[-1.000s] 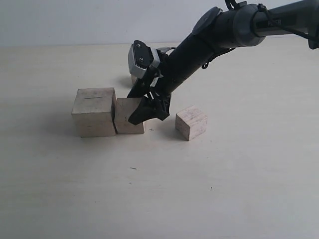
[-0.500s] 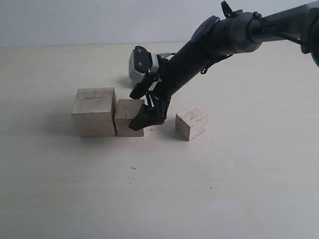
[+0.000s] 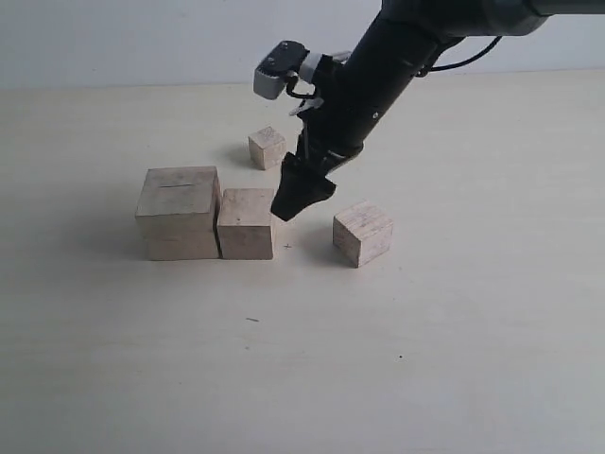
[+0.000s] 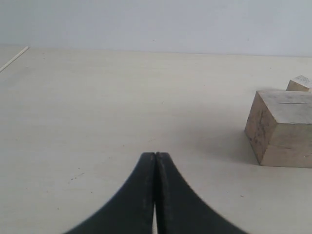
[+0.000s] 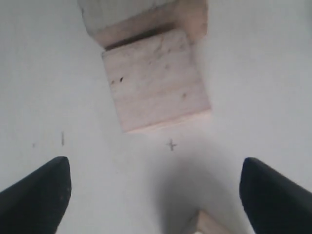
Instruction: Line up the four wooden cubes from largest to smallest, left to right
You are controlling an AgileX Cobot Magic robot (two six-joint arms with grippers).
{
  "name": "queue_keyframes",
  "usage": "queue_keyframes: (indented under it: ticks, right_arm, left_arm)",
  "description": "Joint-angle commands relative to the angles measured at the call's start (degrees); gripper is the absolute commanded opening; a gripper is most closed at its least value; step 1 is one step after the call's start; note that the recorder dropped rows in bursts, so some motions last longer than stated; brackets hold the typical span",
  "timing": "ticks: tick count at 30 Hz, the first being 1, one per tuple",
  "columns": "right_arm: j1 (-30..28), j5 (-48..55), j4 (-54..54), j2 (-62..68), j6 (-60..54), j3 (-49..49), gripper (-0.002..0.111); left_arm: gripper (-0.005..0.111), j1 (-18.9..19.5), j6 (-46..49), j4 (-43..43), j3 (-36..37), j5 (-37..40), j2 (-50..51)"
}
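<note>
A pale, matte surface carried four blocks of unfinished light wood. The right end effector, black and tapering to points, hung from a dark arm above the gap between the second and third cubes. Its fingers stood wide apart with nothing between them.

The largest cube sat at the left, square-edged, with faint grain and a thin slit mark on its top. The second cube stood touching its right side, its front face in line and its top lower and smudged. The third cube lay further right, apart from that pair and turned at an angle, with grain lines on its near face. The smallest cube rested farther back, behind the second cube and apart from it.

The left end effector had its two smooth black curved fingers pressed together, holding nothing, well above bare surface to the left of the largest cube.
</note>
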Motion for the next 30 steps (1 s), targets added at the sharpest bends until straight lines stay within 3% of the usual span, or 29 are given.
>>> queue_keyframes:
  ticks: [1, 5, 12, 16, 30]
  right_arm:
    - [2.1, 4.4, -2.3, -0.1, 6.0, 0.0, 0.08]
    - [4.8, 4.4, -2.4, 1.1, 5.2, 0.0, 0.071]
    - [7.4, 0.1, -11.2, 3.8, 12.9, 0.0, 0.079]
    - [7.4, -1.8, -6.2, 3.8, 12.7, 0.0, 0.078]
    - [7.4, -11.1, -5.4, 7.8, 12.7, 0.0, 0.078]
  left_arm:
    - [0.0, -0.1, -0.5, 0.0, 0.2, -0.7, -0.3]
    - [0.0, -0.1, -0.5, 0.0, 0.2, -0.7, -0.3]
    - [0.0, -0.1, -0.5, 0.0, 0.2, -0.7, -0.3]
    - [0.0, -0.1, -0.5, 0.0, 0.2, -0.7, -0.3]
    - [0.0, -0.1, -0.5, 0.0, 0.2, -0.7, -0.3]
